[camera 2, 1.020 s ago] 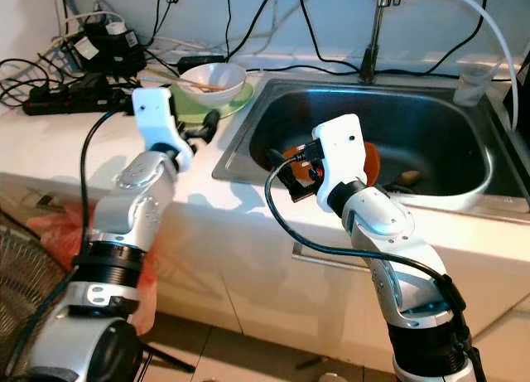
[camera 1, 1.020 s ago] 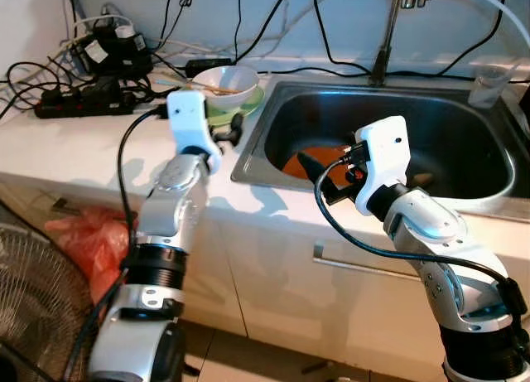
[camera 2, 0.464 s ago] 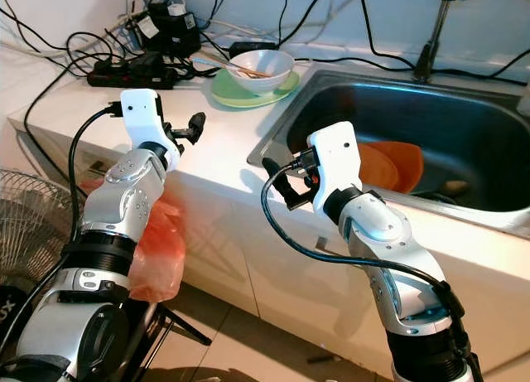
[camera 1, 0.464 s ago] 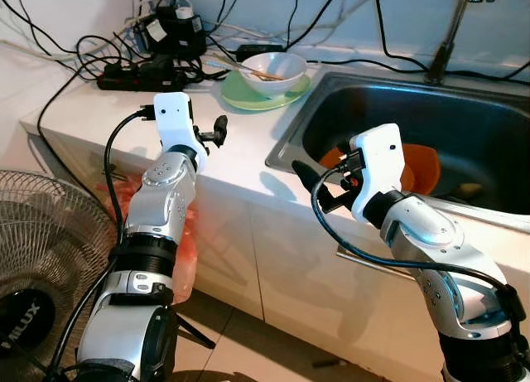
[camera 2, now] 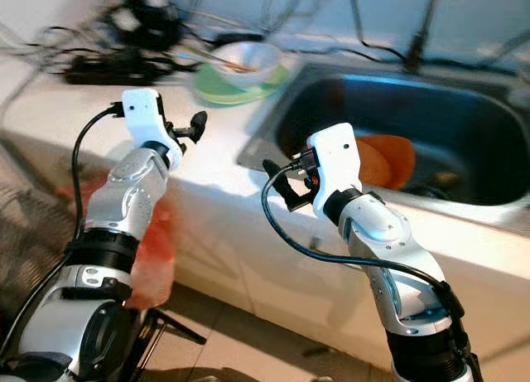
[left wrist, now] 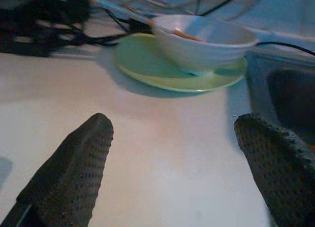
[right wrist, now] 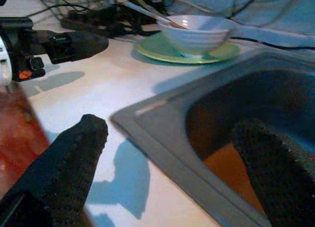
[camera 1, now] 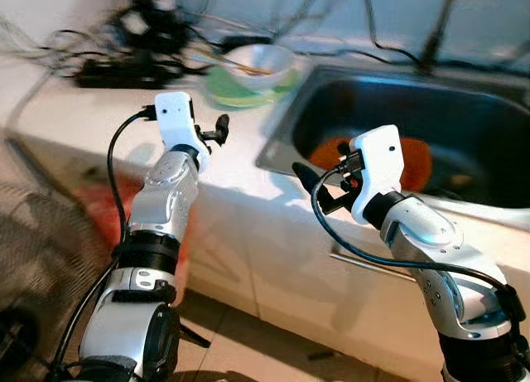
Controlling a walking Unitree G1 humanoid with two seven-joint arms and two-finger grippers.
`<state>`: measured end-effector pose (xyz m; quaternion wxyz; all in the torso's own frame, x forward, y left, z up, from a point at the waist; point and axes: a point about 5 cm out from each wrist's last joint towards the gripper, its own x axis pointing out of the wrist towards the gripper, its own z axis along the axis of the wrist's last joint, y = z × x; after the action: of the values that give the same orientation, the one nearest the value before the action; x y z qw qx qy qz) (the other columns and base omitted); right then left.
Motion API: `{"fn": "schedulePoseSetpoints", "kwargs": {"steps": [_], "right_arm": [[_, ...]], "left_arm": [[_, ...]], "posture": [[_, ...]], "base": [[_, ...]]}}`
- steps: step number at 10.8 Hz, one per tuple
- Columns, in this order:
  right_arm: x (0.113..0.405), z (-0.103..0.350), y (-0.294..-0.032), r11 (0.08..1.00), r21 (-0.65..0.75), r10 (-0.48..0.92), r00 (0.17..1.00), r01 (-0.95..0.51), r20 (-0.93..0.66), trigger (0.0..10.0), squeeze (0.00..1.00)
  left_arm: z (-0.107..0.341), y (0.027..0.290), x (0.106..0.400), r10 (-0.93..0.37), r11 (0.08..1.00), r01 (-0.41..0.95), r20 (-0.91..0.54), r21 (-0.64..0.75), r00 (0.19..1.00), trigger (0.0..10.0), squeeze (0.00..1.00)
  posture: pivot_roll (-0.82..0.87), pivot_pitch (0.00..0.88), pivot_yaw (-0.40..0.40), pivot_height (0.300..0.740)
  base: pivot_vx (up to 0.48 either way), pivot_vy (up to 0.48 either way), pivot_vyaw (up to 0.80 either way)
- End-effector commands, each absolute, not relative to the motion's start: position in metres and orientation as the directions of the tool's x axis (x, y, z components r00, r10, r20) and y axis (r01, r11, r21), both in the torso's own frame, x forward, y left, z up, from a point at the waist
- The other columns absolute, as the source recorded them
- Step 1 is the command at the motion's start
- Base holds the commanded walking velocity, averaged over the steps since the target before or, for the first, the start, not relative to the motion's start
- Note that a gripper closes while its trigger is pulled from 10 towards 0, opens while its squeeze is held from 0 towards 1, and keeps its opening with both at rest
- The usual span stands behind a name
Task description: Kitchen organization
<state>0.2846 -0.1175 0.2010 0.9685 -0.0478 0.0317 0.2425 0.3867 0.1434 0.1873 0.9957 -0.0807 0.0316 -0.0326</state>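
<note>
My left gripper (left wrist: pixel 172 173) is open above the counter (camera 1: pixel 99 117), near the bowl (camera 1: pixel 258 63) on the green plate (left wrist: pixel 147 69). My right gripper (right wrist: pixel 172 168) is open at the sink (camera 1: pixel 464 117) edge, empty.

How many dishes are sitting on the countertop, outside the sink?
2: a white bowl resting on a green plate, stacked on the counter beside the sink's left rim. Blur may hide others.
</note>
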Motion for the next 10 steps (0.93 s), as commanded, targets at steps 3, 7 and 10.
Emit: {"fn": "schedulePoseSetpoints", "kwargs": {"steps": [3, 7, 10], "right_arm": [[0.286, 0.206, -0.116, 0.876, -0.082, 0.47, 0.88, -0.475, -0.07, 10.0, 0.0], [0.286, 0.207, -0.117, 0.878, -0.09, 0.465, 0.882, -0.47, -0.069, 10.0, 0.0], [0.287, 0.206, -0.118, 0.877, -0.095, 0.464, 0.882, -0.471, -0.082, 10.0, 0.0]], "left_arm": [[0.191, 0.147, 0.39, -0.064, 0.982, 0.054, -0.049, -0.181, 0.997, 10.0, 0.0], [0.193, 0.158, 0.395, -0.033, 0.981, 0.02, -0.06, -0.192, 0.998, 10.0, 0.0], [0.19, 0.155, 0.395, -0.043, 0.979, 0.03, -0.065, -0.2, 0.997, 10.0, 0.0]], "posture": [[-0.11, 0.0, 0.093, 0.74], [-0.11, 0.0, 0.092, 0.74], [-0.12, 0.0, 0.089, 0.74]], "base": [[0.0, 0.0, -0.44], [0.0, 0.0, 0.0], [0.0, 0.0, -0.53]]}}
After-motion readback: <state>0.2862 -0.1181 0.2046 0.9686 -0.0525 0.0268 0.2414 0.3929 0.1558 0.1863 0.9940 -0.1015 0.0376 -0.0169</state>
